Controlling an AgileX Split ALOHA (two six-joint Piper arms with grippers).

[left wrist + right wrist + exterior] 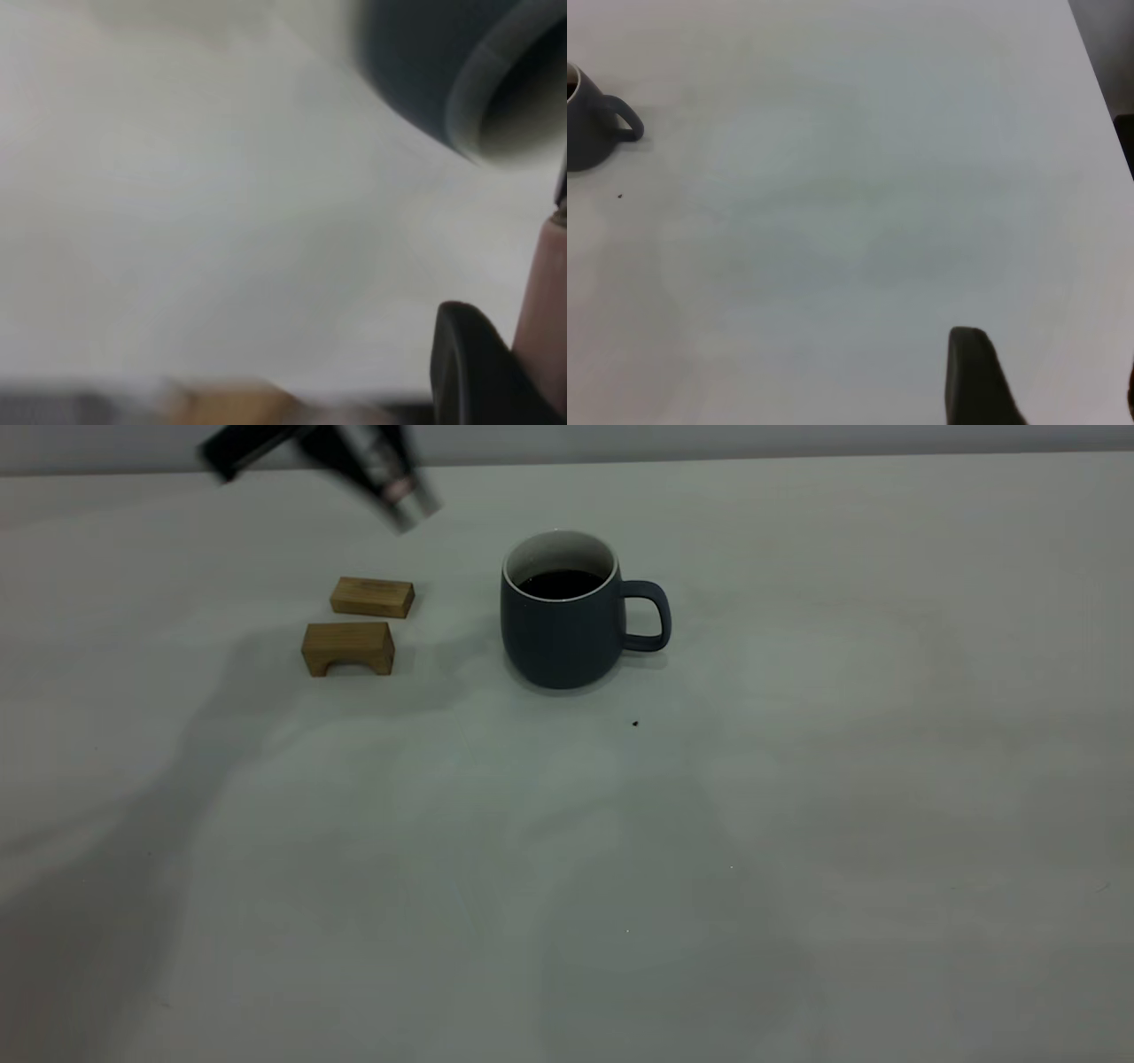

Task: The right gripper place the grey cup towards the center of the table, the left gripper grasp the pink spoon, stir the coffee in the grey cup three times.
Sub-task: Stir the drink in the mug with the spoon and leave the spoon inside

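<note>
The grey cup (567,624) stands upright near the table's (797,824) middle, its handle toward the right, with dark coffee (560,584) inside. My left gripper (368,460) hangs blurred above the far left, left of the cup and beyond the blocks, shut on the pink spoon (406,500), whose metal end points down toward the cup. In the left wrist view the spoon's pink handle (542,292) lies against a dark finger (465,354), with the cup (425,62) close ahead. My right gripper (1050,376) is open over bare table, far from the cup (589,133), and is outside the exterior view.
Two brown wooden blocks lie left of the cup: a flat one (372,597) and an arch-shaped one (348,648) in front of it. A tiny dark speck (635,724) sits in front of the cup. The table's edge (1099,80) shows in the right wrist view.
</note>
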